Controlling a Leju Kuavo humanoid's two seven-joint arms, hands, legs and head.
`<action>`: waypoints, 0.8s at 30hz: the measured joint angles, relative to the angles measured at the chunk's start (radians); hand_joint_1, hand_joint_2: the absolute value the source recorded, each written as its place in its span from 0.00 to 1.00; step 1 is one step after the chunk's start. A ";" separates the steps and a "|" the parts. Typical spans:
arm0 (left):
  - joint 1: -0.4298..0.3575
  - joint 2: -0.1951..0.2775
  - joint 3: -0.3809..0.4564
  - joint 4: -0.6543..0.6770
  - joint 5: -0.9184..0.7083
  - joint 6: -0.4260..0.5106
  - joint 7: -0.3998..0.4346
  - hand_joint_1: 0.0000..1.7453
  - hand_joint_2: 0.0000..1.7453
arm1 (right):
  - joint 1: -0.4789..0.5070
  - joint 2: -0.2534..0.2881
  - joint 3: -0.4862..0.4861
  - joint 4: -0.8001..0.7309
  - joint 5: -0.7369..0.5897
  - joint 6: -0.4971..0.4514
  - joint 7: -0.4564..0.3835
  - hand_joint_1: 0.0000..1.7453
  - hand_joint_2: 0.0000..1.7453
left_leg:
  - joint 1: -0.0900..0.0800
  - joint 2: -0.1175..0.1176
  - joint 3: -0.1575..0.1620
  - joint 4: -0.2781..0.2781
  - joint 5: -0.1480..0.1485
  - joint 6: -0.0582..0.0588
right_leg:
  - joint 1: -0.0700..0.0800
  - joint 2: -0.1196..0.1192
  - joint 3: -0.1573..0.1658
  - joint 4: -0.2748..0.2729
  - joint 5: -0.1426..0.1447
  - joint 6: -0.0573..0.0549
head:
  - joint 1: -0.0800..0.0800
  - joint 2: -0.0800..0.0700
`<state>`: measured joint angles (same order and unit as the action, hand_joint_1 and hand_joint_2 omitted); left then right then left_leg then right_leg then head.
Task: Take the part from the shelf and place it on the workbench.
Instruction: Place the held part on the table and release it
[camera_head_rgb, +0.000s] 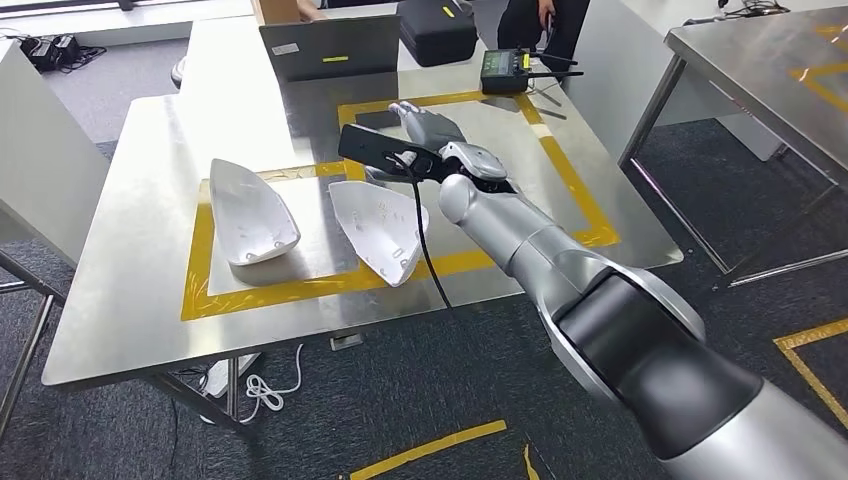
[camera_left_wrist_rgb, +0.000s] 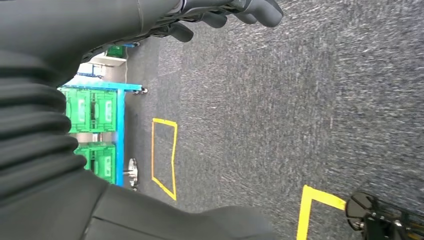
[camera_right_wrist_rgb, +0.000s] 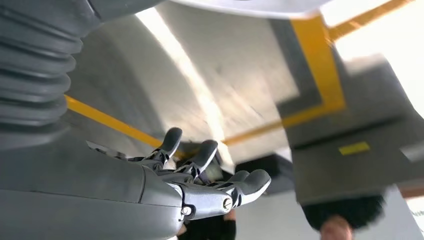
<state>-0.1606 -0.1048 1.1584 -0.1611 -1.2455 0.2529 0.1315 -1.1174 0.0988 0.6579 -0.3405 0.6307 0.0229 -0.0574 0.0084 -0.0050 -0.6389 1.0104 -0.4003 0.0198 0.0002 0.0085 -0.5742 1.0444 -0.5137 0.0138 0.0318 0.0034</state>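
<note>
Head view: two white parts (camera_head_rgb: 378, 230) lie on the counter (camera_head_rgb: 130, 300) inside the yellow tape; right hand (camera_head_rgb: 432, 128) hovers beyond them, fingers apart, empty; placement appears done, with withdrawal remaining

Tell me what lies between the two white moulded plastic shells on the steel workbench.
Bare steel workbench between left white shell and right white shell, in the head view.

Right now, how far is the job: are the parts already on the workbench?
Two white parts lie on the workbench inside the yellow tape, so placing looks done for them. The right hand is over the table with its fingers apart, holding nothing. The left hand hangs over the carpet. Whether more parts are left, I cannot tell.
</note>
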 joint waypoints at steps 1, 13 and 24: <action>0.001 0.000 0.001 0.000 -0.001 0.000 0.000 0.00 0.00 | -0.021 -0.004 -0.010 -0.008 -0.012 -0.015 -0.019 0.00 0.00 | 0.003 0.004 0.001 -0.004 0.003 0.002 | -0.001 -0.001 -0.022 0.049 -0.031 0.003 | 0.001 0.000; 0.009 0.001 0.010 0.000 -0.008 -0.003 -0.015 0.00 0.00 | -0.160 -0.118 -0.176 -0.291 -0.162 -0.057 -0.140 0.00 0.00 | 0.024 -0.004 -0.031 0.025 0.018 -0.063 | -0.029 0.006 0.003 0.007 0.013 0.005 | 0.006 0.000; 0.027 0.005 0.021 0.000 0.007 -0.005 -0.026 0.00 0.00 | -0.100 -0.218 -0.253 -0.477 -0.227 -0.080 -0.164 0.00 0.00 | -0.001 0.001 0.029 0.121 -0.109 -0.033 | -0.004 0.003 -0.060 0.002 0.075 -0.036 | -0.011 0.000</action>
<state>-0.1339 -0.0994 1.1790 -0.1609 -1.2381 0.2476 0.1058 -1.2176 -0.1190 0.4051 -0.8175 0.4040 -0.0571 -0.2217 0.0073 -0.0036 -0.6098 1.1316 -0.5094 -0.0136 -0.0039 0.0118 -0.6345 1.0461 -0.4390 -0.0223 0.0210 0.0034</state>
